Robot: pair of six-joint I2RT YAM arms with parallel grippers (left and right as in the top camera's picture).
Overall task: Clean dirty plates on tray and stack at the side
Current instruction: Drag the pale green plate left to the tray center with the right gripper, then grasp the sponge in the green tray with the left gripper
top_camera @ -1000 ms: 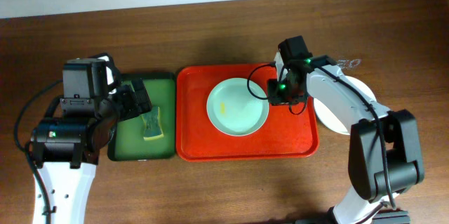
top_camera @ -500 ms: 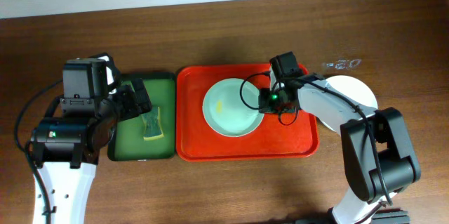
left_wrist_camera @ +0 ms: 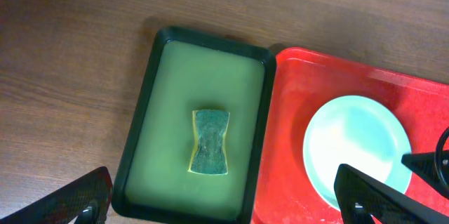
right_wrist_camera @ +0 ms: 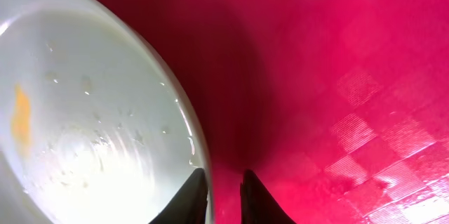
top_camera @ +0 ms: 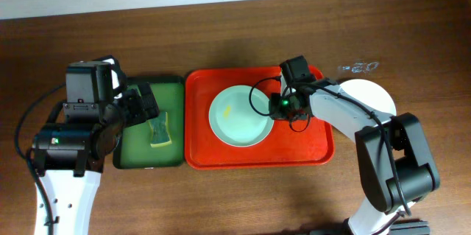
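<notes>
A pale dirty plate (top_camera: 235,117) with a small yellow smear lies on the red-orange tray (top_camera: 199,154). It also shows in the left wrist view (left_wrist_camera: 354,147) and the right wrist view (right_wrist_camera: 84,112). My right gripper (top_camera: 282,106) is low at the plate's right rim. In the right wrist view its fingers (right_wrist_camera: 224,196) are nearly together, one over the plate's edge and one over the tray (right_wrist_camera: 337,76), with the rim between them. A second plate (top_camera: 372,95) lies on the table right of the tray, partly hidden by the right arm. My left gripper (top_camera: 140,106) is open and empty above the green tray.
A dark green tray (top_camera: 132,154) stands left of the red tray and holds a green-and-yellow sponge (top_camera: 159,132). The sponge (left_wrist_camera: 210,142) and the green tray (left_wrist_camera: 151,112) also show in the left wrist view. Brown table surrounds both trays.
My right gripper has moved left and down to the plate's right rim. The plate has shifted a little to the left on the tray. The left arm has not moved.
</notes>
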